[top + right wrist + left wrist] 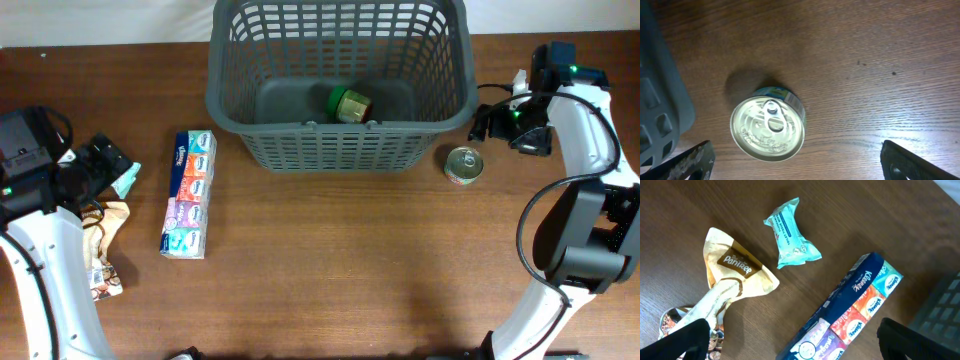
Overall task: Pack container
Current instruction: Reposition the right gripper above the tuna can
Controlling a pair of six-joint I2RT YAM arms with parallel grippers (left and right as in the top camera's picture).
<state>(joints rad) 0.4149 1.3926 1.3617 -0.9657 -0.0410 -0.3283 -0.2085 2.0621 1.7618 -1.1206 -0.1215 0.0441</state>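
Observation:
The container (340, 129), a big dark grey slotted basket, stands at the back middle of the table with a green-and-gold can (350, 104) lying on its floor. My left gripper (108, 165) hangs open at the far left, its jaws wide above a long tissue multipack (850, 312), a teal wipes packet (790, 234) and a cream Pantree sachet (735, 270). My right gripper (497, 122) is open to the right of the basket, over a silver pull-tab tin (767, 130) that sits between but short of its fingertips (687, 162). Neither gripper holds anything.
In the overhead view the tissue multipack (189, 193) lies left of the basket, the tin (464, 165) at the basket's front right corner. A printed snack bag (106, 276) lies beside the left arm. The basket wall (660, 100) fills the right wrist view's left edge.

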